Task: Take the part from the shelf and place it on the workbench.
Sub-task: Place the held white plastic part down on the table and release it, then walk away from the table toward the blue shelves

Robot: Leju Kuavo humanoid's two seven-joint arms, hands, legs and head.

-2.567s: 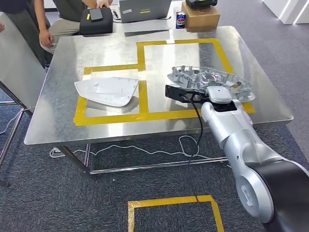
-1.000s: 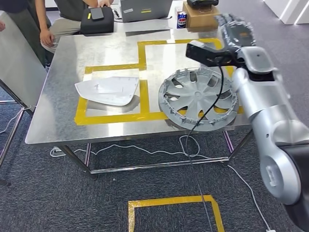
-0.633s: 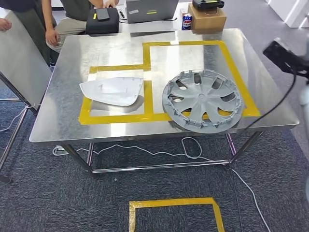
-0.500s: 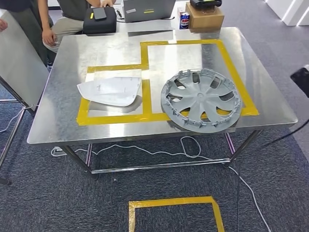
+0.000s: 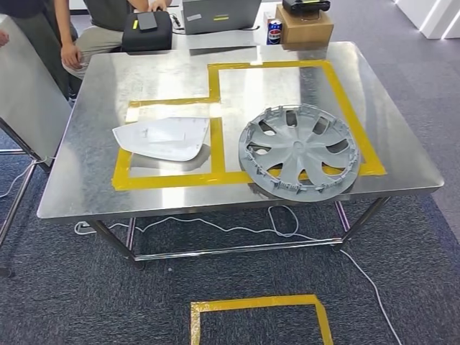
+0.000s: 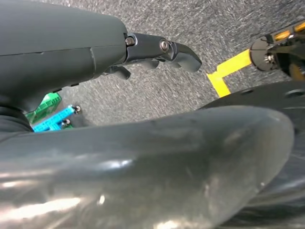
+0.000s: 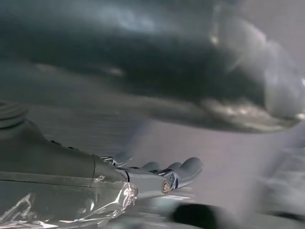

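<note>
A grey wheel cover (image 5: 299, 150) lies flat on the steel workbench (image 5: 162, 72), inside the right yellow-taped box near the front edge. No hand touches it. My left hand (image 6: 158, 50) hangs over grey carpet with its fingers stretched out and nothing in them. In the blurred right wrist view my right hand (image 7: 162, 176) also has its fingers extended and holds nothing.
A white panel (image 5: 162, 137) lies in the left taped box. A black case (image 5: 143, 30), a laptop (image 5: 220, 13), a can (image 5: 274, 31) and a cardboard box (image 5: 304, 24) stand behind the bench. People sit at the far left. Cables and a yellow floor marking (image 5: 260, 305) lie below.
My right hand set the wheel cover down on the bench, let go, rose and swung out of the head view to the right. The camera shifted slightly.
</note>
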